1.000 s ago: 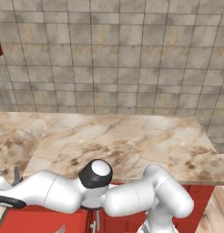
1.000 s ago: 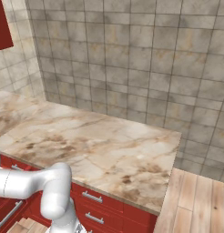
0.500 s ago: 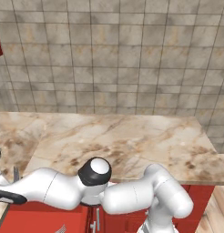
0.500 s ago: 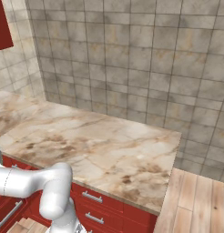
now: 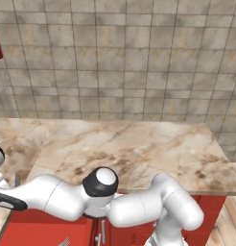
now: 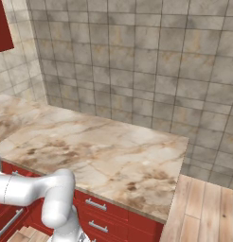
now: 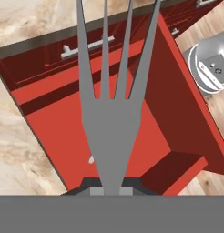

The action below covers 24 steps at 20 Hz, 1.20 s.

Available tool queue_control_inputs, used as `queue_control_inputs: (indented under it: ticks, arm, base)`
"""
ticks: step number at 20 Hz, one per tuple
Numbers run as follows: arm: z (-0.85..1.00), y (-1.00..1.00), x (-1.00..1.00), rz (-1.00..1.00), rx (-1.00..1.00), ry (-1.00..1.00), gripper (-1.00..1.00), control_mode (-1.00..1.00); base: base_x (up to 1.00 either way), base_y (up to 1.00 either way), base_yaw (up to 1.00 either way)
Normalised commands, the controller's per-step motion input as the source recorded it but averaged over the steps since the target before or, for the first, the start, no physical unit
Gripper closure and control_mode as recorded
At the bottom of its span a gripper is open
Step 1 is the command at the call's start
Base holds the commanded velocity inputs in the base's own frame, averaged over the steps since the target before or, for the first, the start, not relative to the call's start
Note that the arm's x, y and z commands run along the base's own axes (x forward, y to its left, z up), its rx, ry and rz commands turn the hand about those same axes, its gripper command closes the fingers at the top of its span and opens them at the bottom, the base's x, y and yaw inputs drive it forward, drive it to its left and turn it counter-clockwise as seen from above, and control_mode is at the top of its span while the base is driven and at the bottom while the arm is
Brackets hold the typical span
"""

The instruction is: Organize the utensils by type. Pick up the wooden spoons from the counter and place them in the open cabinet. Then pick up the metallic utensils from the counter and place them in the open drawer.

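Observation:
A grey metal fork point(image 7: 111, 123) runs up the middle of the hand view, tines pointing away, and my gripper point(image 7: 109, 189) is shut on its handle. Beneath the fork lies the open drawer point(image 7: 54, 132), a red box with a utensil on its floor. A small pale sliver point(image 7: 91, 159) of it shows beside the fork. In the left base view my arm reaches low to the left, and the dark hand point(image 5: 5, 200) hangs over the red drawer point(image 5: 38, 230). The beige marbled counter point(image 5: 139, 149) spans the middle.
A corner of the red wall cabinet point(image 6: 2, 23) shows at the upper left. Shut red drawers with silver bar handles point(image 6: 97, 204) line the cabinet fronts under the counter point(image 6: 113, 156). A wooden floor point(image 6: 208, 208) lies to the right.
The hand has crept up slightly at the left edge, still holding the fork. Nothing else has moved.

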Motion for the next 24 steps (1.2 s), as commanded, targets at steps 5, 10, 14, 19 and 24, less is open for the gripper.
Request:
queue_control_inputs:
  ticks: [5, 10, 14, 19, 24]
  arm:
    - [-0.14, -0.32, -0.01, 0.0, 0.23, 0.0, 1.0, -1.0]
    - [-0.3, -0.43, -0.06, 0.0, 0.17, -0.02, 1.0, -1.0]
    - [-0.38, -0.35, -0.04, 0.0, 0.09, -0.12, 1.0, -1.0]
    - [-0.43, -0.2, -0.01, 0.0, 0.05, -0.14, 1.0, -1.0]
    - [-0.4, -0.13, 0.05, 0.08, 0.06, -0.02, 1.0, -1.0]
  base:
    - [0.0, 0.0, 0.0]
    - [0.0, 0.0, 0.0]
    - [0.0, 0.0, 0.0]
    - [0.0, 0.0, 0.0]
    - [0.0, 0.0, 0.0]
